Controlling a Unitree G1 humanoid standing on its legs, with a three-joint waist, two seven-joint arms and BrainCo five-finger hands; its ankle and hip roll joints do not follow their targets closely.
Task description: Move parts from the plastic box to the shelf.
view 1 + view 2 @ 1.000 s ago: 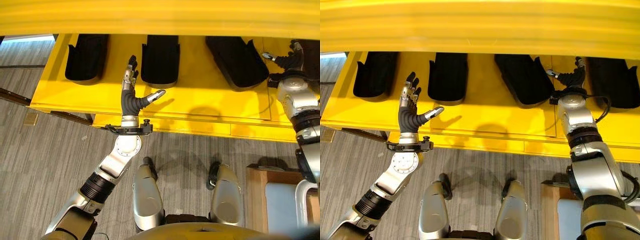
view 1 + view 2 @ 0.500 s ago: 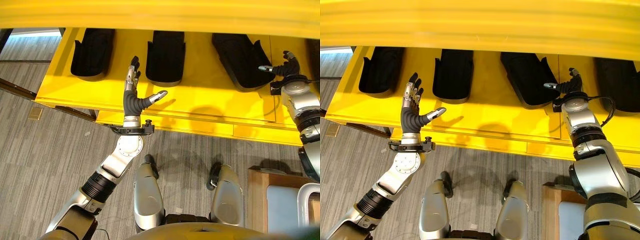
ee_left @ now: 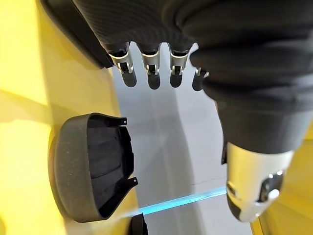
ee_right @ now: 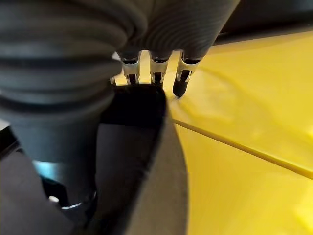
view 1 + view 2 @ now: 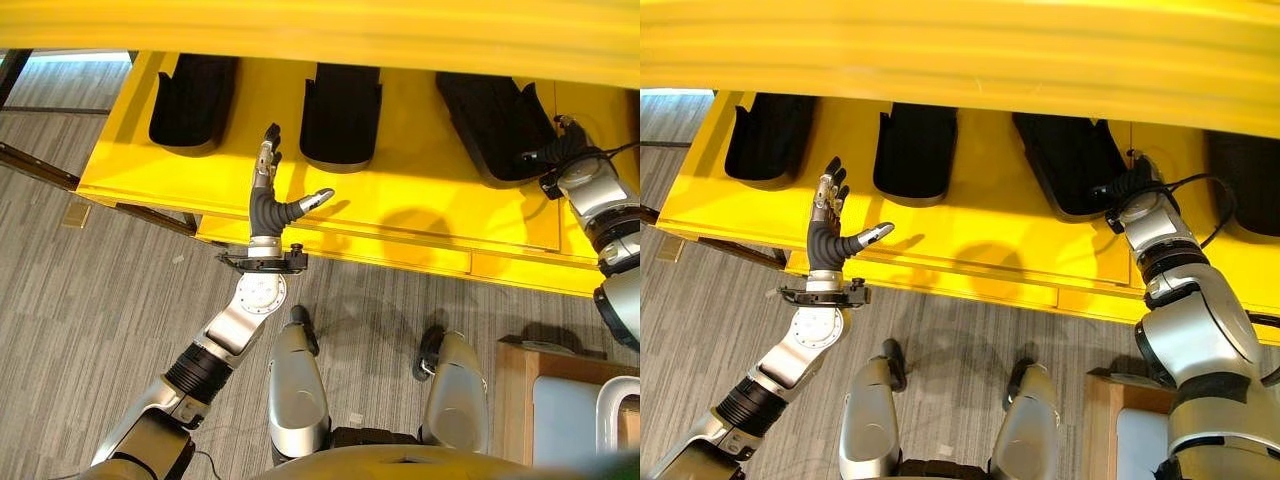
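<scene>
Several black moulded parts lie in a row on the yellow shelf: one at the left, one in the middle, one at the right, and a further one beyond it. My right hand rests against the right rim of the right part, with its thumb reaching over the wall and its fingers outside. My left hand hovers open above the shelf's front edge, thumb spread, holding nothing. The left wrist view looks past the fingers at the left part.
An upper yellow shelf board overhangs the far side of the row. A wooden crate with a pale blue-grey box in it stands at the lower right. Grey carpet lies in front of the shelf.
The camera has shifted, so the shelf sits differently in view. My right hand has closed in on the right part's rim and its thumb now sticks out over it. The left hand holds its pose.
</scene>
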